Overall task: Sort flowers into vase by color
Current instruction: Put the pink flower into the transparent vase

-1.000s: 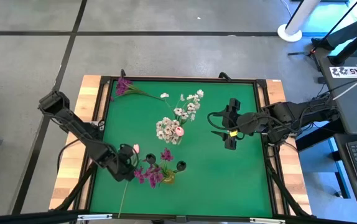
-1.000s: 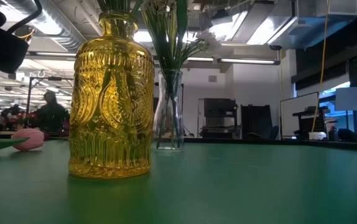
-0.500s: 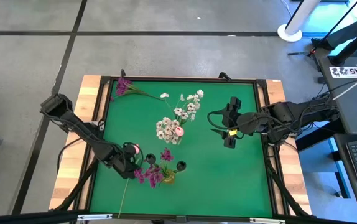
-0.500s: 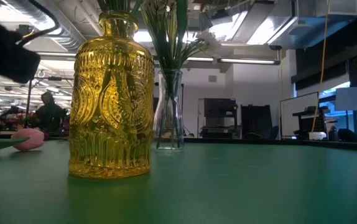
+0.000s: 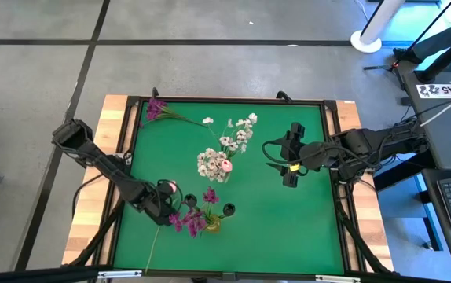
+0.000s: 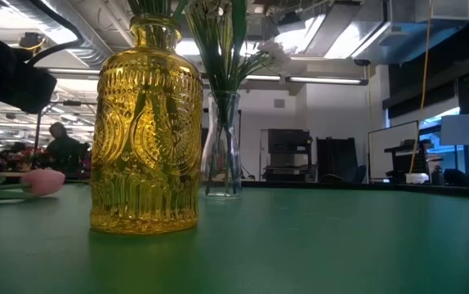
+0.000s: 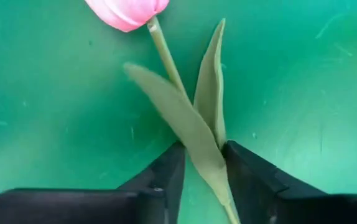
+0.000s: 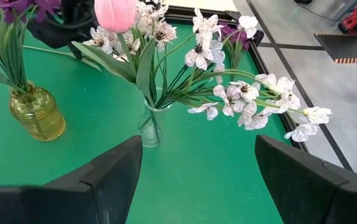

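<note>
A pink tulip (image 5: 172,187) lies on the green mat near the table's left side. Its bud (image 7: 129,12) points toward the far edge and its thin stalk (image 5: 152,251) runs to the near edge. My left gripper (image 5: 163,202) stands over it, pointing down, closing around the stalk well below the bud. To its right stand a yellow glass vase (image 5: 210,224) with magenta-purple flowers and a clear vase (image 5: 220,176) with white sprays and one pink tulip. My right gripper (image 5: 291,167) hangs open above the right half of the mat, holding nothing. My left gripper has the tulip's stalk and its two long leaves (image 7: 204,163) between its two fingers, where the leaves meet below the bud. The fingers (image 7: 166,177) come from above, pointing down, and lie across the stalk. The tulip lies flat, with its bud (image 6: 45,181) on the mat.
A magenta-purple stem (image 5: 156,108) lies in the mat's far left corner. White sprays (image 8: 253,99) lean out of the clear vase toward the far edge. Bare green mat (image 5: 288,228) lies in the near right part. A raised dark frame (image 5: 233,101) rims the table.
My left gripper has sunk a little and moved slightly toward the yellow vase, onto the tulip. The tulip's bud has shifted a little toward that vase, and the free end of the stalk at the near edge has swung slightly left.
</note>
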You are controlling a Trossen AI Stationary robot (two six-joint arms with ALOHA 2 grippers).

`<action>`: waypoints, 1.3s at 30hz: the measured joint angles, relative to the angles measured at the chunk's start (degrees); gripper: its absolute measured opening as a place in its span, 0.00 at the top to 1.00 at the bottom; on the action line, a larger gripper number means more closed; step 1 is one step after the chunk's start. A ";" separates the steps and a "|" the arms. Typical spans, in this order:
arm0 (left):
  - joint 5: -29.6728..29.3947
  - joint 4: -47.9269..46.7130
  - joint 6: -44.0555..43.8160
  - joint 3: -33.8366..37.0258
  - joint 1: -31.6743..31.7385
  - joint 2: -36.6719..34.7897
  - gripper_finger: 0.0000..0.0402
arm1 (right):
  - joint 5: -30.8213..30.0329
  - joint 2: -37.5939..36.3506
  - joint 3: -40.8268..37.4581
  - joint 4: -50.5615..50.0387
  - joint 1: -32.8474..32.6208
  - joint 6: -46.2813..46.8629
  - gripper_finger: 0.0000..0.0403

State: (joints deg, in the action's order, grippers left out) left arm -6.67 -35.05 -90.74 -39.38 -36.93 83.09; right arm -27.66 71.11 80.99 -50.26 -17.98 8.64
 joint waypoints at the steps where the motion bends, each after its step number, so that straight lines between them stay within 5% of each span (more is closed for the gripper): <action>1: -0.18 0.01 0.50 0.00 0.22 0.00 0.76 | -0.01 0.00 0.00 0.00 0.00 0.00 0.24; 8: -0.75 0.04 4.31 0.00 1.03 0.00 0.97 | -0.02 0.00 0.00 0.00 0.00 -0.05 0.24; 13: -1.67 -2.38 8.09 -3.37 1.03 -1.23 0.99 | -0.71 -0.25 0.00 -0.22 0.00 -1.23 0.24; 17: -4.95 -13.04 9.96 -9.80 1.03 -3.40 1.00 | -1.67 -1.68 0.00 -0.31 0.00 -1.43 0.24; 28: -22.38 -46.56 6.78 -31.75 -1.79 -9.11 1.00 | -4.77 -7.02 0.00 -0.37 0.00 -1.42 0.24; 34: -34.92 -54.79 8.02 -40.85 -2.27 -10.66 1.00 | -4.78 -6.77 0.00 0.66 0.00 -1.55 0.24; 39: -48.20 -54.03 17.25 -46.95 -2.21 -12.38 1.00 | -3.54 -6.03 -0.22 5.62 0.02 -4.58 0.24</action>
State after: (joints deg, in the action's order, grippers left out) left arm -54.86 -89.09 -73.49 -86.33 -39.13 70.71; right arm -31.20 65.08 80.78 -44.64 -17.96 4.06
